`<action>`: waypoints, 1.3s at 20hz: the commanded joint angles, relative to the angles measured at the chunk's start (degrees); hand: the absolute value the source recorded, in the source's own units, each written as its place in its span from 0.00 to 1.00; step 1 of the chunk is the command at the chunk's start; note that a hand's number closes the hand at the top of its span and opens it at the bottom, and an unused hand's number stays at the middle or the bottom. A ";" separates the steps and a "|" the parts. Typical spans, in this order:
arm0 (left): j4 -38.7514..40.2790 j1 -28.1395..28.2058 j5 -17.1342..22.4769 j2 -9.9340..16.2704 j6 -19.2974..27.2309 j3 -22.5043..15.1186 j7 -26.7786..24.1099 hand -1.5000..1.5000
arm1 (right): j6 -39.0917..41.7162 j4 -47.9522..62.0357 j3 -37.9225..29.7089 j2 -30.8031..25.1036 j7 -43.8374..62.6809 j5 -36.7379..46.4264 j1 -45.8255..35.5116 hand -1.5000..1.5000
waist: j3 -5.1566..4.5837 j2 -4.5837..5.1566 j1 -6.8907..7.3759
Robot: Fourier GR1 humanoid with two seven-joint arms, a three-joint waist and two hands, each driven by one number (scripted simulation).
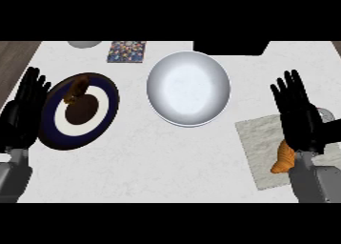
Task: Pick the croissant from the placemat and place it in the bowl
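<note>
An orange croissant [283, 160] lies on the pale grey placemat [255, 137] at the lower right, partly hidden under my right wrist. My right hand [298, 114] hangs over the placemat just above the croissant, fingers straight and pointing up the view, open and holding nothing. The white bowl [188, 88] sits at the counter's middle, left of that hand and apart from it. At the far left my left hand [24, 108] rests open, fingers up, beside a dark plate.
A dark blue plate [80, 110] with a white ring and brown centre holds a brown food item [76, 88] near its top. A patterned square [127, 51] and a grey round object [85, 44] lie at the back. A black block [229, 46] stands behind the bowl.
</note>
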 commanded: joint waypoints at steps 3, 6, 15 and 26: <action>-2.13 1.65 -2.92 1.49 -1.39 -4.45 4.70 0.50 | -11.40 3.26 -1.55 -3.50 -2.16 11.70 4.72 1.00 | -1.11 -0.64 -2.25; -1.24 0.78 -2.69 4.97 -5.37 -5.49 8.02 0.50 | -21.98 6.75 -4.96 -7.61 -3.38 20.49 8.78 1.00 | -1.24 -0.33 -4.07; -3.49 1.65 0.54 4.50 -10.29 -6.92 12.14 0.50 | -45.29 7.11 10.24 -4.47 -2.14 54.00 12.98 0.00 | -1.29 -0.62 -1.35; -3.82 -1.02 -0.20 3.76 -9.07 -7.48 15.60 0.50 | -25.90 9.96 7.79 -3.20 35.09 83.11 8.65 0.00 | -1.81 -0.66 -1.94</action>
